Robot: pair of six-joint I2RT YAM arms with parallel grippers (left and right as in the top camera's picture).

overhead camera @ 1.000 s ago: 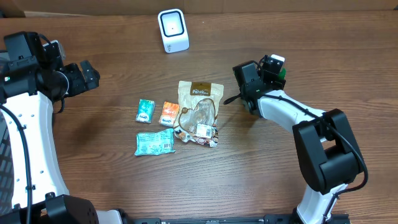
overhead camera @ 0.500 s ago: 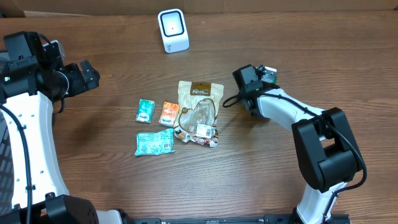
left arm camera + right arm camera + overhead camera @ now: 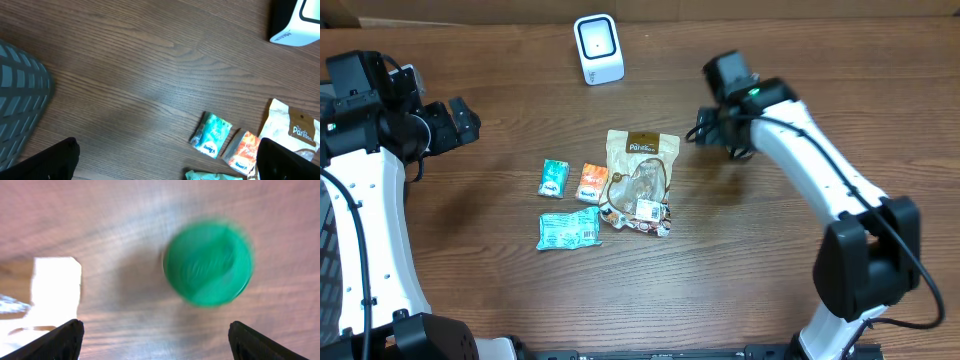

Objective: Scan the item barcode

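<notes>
— Where is the green round item (image 3: 208, 263)?

— It is on the bare wood of the bench (image 3: 740, 280). The right wrist camera shows it as a round green shape, too blurred for detail, just beyond the right hand (image 3: 160, 342). From overhead it cannot be seen. The right arm reaches in from the near edge and ends a little right of the bench's middle, covering that spot.

— Does the right hand grip it?

— No. Its fingers (image 3: 52, 340) show only at the lower corners of the wrist view. They are spread wide with nothing between them, and the item lies apart from both.

— And the left hand (image 3: 465, 121)?

— It is spread wide too, and empty. It hangs over the left side of the bench, well apart from everything lying there.

— The scanner (image 3: 598, 48)?

— It is white and upright, near the far edge and about midway along it, with its face turned toward the near edge.

— What else lies there?

— Four packets lie in the middle of the bench. A tall snack pouch (image 3: 638, 181) lies flat, with a brown band at its top and a white label low on its front. Just left of it is an orange packet (image 3: 592, 183), and a teal packet (image 3: 554, 177) lies beside that. A pale green packet (image 3: 568, 229) lies flat on the near-edge side of those two, just beside the pouch's lower corner.
</notes>
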